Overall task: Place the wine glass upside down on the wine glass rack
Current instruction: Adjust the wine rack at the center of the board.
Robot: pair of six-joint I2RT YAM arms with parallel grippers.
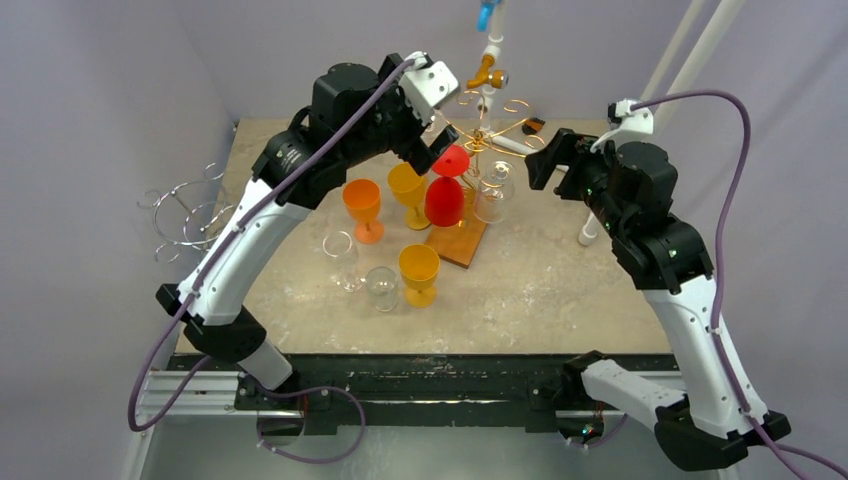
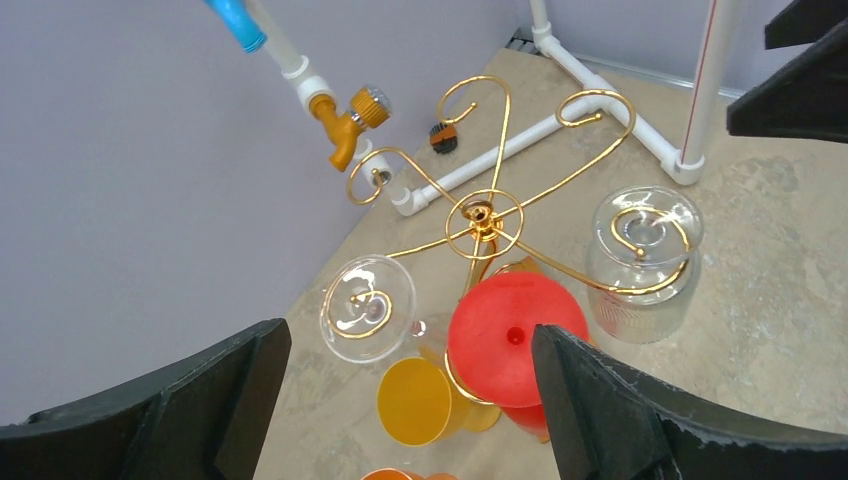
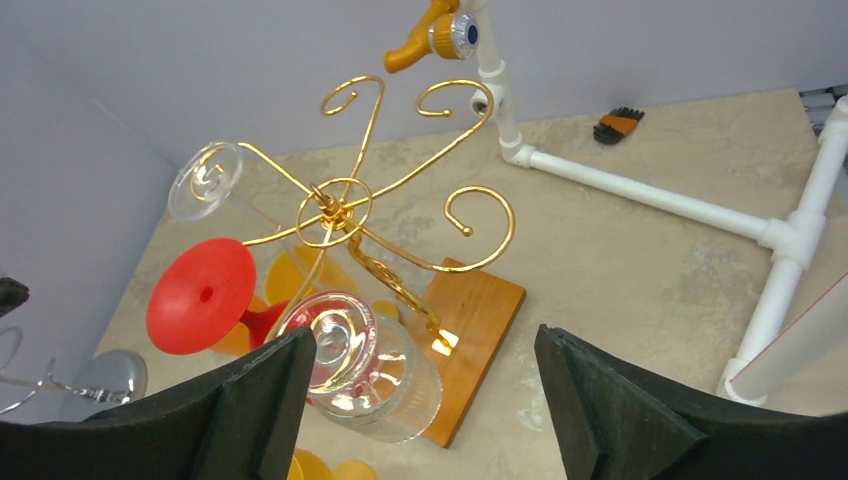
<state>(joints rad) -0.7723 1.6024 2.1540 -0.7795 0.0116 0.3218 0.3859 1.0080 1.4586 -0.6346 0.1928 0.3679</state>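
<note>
**A:** Where's the red wine glass (image 1: 446, 190)?

**B:** On the gold wire rack (image 2: 483, 222), foot up and bowl down, on the side nearest the left arm. It's opaque red with a matte, plastic look. The foot is a flat disc with a small dimple in the middle.

**A:** Is either hand on it?

**B:** No. The left hand (image 2: 410, 340) hangs just above it with its black fingers (image 2: 200, 400) spread wide, touching nothing. The right hand (image 3: 425, 340) is also spread, across the rack from it and holding nothing.

**A:** What's the rack made of?

**B:** Thin, shiny brass-coloured wire. Curled arms fan out from a small central ring, over a varnished wooden base (image 3: 470, 330). Two clear glasses hang from other arms: a stubby wide one (image 3: 365, 370), and one showing mainly its round foot (image 3: 205, 180).

**A:** And the table (image 1: 560, 290)?

**B:** A mottled, stone-like beige top. An orange goblet (image 1: 362, 205), two yellow ones (image 1: 419, 270) and two clear glasses (image 1: 381, 288) stand on it.

**A:** Anything you can't make out?

**B:** From the left wrist, the red foot covers its own stem and most of the bowl. I can't tell how the wire catches the stem, or whether the rim touches the base. In the overhead view the left hand covers part of the rack.
</note>
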